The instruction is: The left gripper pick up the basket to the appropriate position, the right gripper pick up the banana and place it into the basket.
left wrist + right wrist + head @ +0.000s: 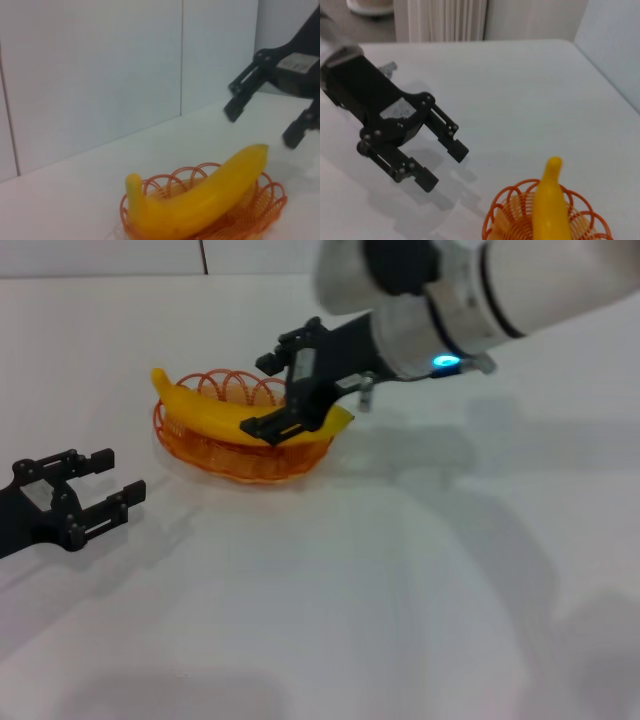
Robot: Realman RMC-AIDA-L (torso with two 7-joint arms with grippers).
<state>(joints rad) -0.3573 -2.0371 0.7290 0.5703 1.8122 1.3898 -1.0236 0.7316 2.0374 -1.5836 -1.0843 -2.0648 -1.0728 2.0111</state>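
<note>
The yellow banana [215, 412] lies lengthwise in the orange wire basket [250, 465], which stands on the white table. My right gripper [255, 396] is open and empty. It hovers over the right end of the banana. In the left wrist view the banana [210, 195] rests in the basket [277, 197], and the right gripper [260, 128] is above and apart from it. My left gripper [120, 473] is open and empty, low over the table to the left of the basket. It also shows in the right wrist view [446, 169], beside the basket [502, 210] and banana [551, 205].
The white table [400, 590] runs wide in front and to the right. A white wall [100, 75] stands behind the basket. The right arm's white-grey joint [480, 300] reaches in from the upper right.
</note>
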